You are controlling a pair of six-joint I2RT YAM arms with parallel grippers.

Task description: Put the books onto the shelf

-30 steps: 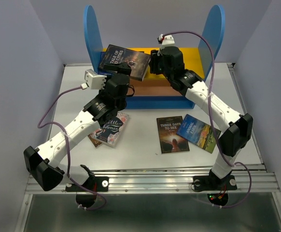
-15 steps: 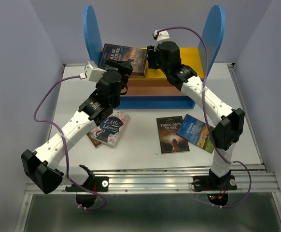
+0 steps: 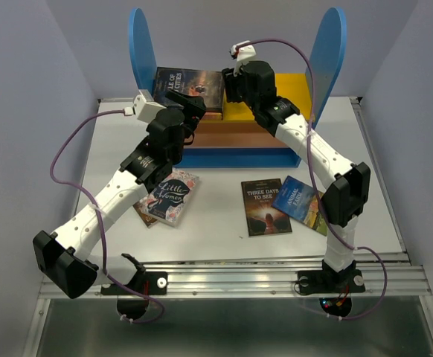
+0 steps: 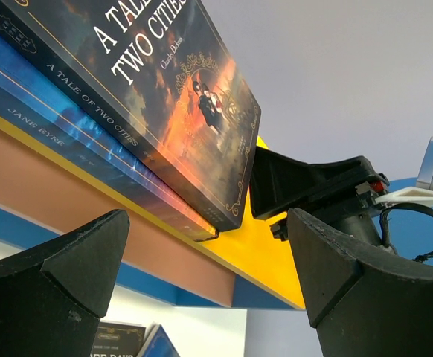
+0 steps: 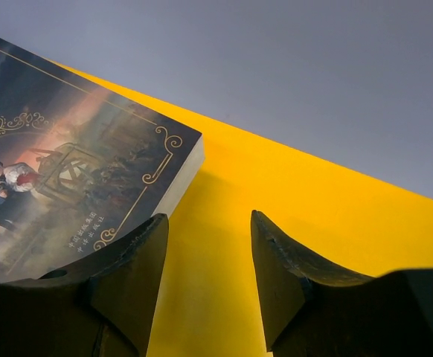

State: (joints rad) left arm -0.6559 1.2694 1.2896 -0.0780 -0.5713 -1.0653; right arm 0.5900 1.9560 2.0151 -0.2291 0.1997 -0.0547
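The shelf point(image 3: 327, 46) has blue side panels, a yellow top board point(image 3: 294, 85) and a brown lower board point(image 3: 235, 134). The dark "A Tale of Two Cities" book point(image 3: 189, 84) lies flat at the left of the yellow board. It rests on a blue "Jane Eyre" book point(image 4: 68, 123). My right gripper point(image 3: 228, 86) is open at the dark book's right edge point(image 5: 68, 171), with only yellow board point(image 5: 224, 245) between its fingers. My left gripper point(image 3: 194, 105) hangs wide open and empty in front of the shelf, level with the two books.
On the table lie a floral "Little Women" book point(image 3: 170, 195) on top of another book point(image 3: 143, 216), a dark "Three Days to See" book point(image 3: 265, 206), and a blue "Animal Farm" book point(image 3: 303, 201). The right arm reaches over the shelf's front.
The dark book went left from a tilt and now lies flat on the blue "Jane Eyre" book. My right gripper followed it and opened off it. The left gripper turned slightly.
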